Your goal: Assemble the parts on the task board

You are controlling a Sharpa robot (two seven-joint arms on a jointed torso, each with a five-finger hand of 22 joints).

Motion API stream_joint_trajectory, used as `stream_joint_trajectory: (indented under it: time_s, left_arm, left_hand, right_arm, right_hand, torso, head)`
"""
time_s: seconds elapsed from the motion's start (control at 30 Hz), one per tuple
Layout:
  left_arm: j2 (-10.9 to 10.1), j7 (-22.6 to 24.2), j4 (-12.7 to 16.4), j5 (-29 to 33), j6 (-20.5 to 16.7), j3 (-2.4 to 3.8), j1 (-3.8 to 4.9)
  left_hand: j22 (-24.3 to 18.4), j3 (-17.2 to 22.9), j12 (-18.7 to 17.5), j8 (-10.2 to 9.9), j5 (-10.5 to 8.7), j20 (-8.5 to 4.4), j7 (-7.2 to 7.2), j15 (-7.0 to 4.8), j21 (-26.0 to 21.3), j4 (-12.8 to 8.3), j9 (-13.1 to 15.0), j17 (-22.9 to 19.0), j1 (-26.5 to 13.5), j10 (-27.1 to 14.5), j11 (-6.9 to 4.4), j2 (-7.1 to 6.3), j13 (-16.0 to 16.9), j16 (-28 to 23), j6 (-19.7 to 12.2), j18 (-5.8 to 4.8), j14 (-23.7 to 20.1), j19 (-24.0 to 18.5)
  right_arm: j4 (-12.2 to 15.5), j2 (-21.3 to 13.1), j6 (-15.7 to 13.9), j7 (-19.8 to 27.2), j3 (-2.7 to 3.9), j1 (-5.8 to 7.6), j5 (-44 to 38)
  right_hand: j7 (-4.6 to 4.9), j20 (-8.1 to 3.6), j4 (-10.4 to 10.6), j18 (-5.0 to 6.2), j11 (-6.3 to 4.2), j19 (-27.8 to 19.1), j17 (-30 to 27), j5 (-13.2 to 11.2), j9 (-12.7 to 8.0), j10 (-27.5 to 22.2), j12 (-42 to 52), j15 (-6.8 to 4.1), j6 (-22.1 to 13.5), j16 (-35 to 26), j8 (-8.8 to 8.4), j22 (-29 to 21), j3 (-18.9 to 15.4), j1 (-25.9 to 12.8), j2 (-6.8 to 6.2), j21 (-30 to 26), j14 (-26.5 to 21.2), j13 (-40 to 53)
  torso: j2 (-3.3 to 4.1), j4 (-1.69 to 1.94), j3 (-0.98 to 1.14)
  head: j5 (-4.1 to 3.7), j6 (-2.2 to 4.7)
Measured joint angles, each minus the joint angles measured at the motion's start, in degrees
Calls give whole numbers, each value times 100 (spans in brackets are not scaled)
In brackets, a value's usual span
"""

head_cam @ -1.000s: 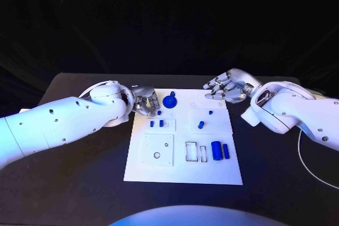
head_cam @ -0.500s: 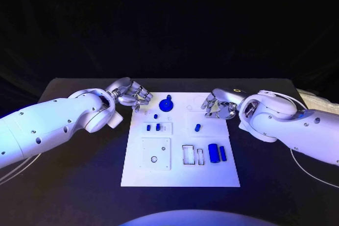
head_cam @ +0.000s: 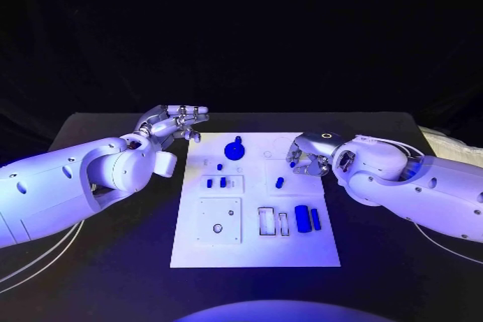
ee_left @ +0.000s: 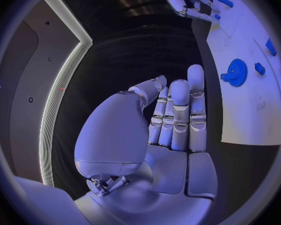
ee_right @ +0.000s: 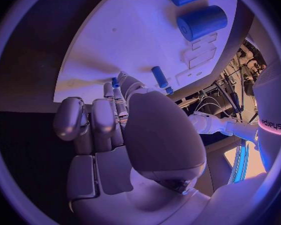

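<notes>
Task board lies centre of table. Left hand hovers off the board's 10 o'clock corner, fingers straight and together, holding nothing; looks parked clear of the work. Right hand is down at the board's 2 o'clock edge, fingertips curled on a small blue peg; contact seems likely, grip not confirmed, cannot tell. Gear at 12 o'clock, two cylinders at 4 o'clock. Likely step: picking the peg for insertion.
</notes>
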Motion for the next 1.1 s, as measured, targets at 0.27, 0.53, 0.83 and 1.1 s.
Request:
stream_joint_trajectory:
  time_s: [0.27, 0.53, 0.83, 1.1]
  left_arm:
    - [-40, 142, 75, 405, -27, -2, -2]
    - [-61, 180, 91, 545, -38, -2, -2]
    - [-65, 182, 91, 592, -52, -2, -2]
    - [-58, 180, 85, 608, -57, -2, -2]
  left_hand:
    - [-8, -21, 0, 0, 0, 8, -1, -10, -16, 11, 0, -18, 0, -22, 21, 0, 0, 0, -1, 0, -29, -8]
    - [-15, -43, 17, 0, 0, 8, -1, -10, -27, 2, 1, -40, 0, -22, 21, 0, -1, 0, -1, -1, -28, -8]
    - [-19, -43, 26, 0, 0, 8, -1, -10, -27, 2, 1, -40, 0, -23, 20, 0, -1, 0, -1, -1, -28, -8]
    - [-25, -66, 26, 0, 0, 8, 19, 10, -27, -22, 1, -67, 24, -64, 21, 24, -2, 0, -23, -2, -47, -7]
  right_arm:
    - [-34, 52, 38, -42, 3, -5, -126]
    - [-52, 85, 62, -57, 9, -5, -159]
    - [-87, 141, 31, -98, 13, -17, -149]
    - [-61, 134, -88, -172, -3, -39, -153]
  right_hand:
    - [44, 8, -58, 1, 26, -8, -6, -184, 0, 30, 2, 43, 101, -1, 0, -19, 304, -32, 33, -21, 1, -165]
    - [-15, -25, -251, 1, -58, 26, 31, -263, 35, 390, 84, 40, 359, -1, 45, 63, 645, -3, 172, -21, 3, -267]
    - [-23, -76, -506, 1, -103, 76, 73, -329, 90, 617, 112, -13, 478, 33, 93, 131, 929, -30, 259, 8, 10, -332]
    - [-25, -96, -538, 1, -103, 97, 81, -335, 90, 617, 109, -13, 481, 33, 93, 143, 961, -22, 267, 31, 10, -355]
  torso:
    - [7, -9, -2]
    - [7, -4, -1]
    - [-2, -4, 4]
    - [-6, 1, 4]
  head:
    - [-9, -17]
    - [-20, -46]
    - [-9, -63]
    - [-18, -65]
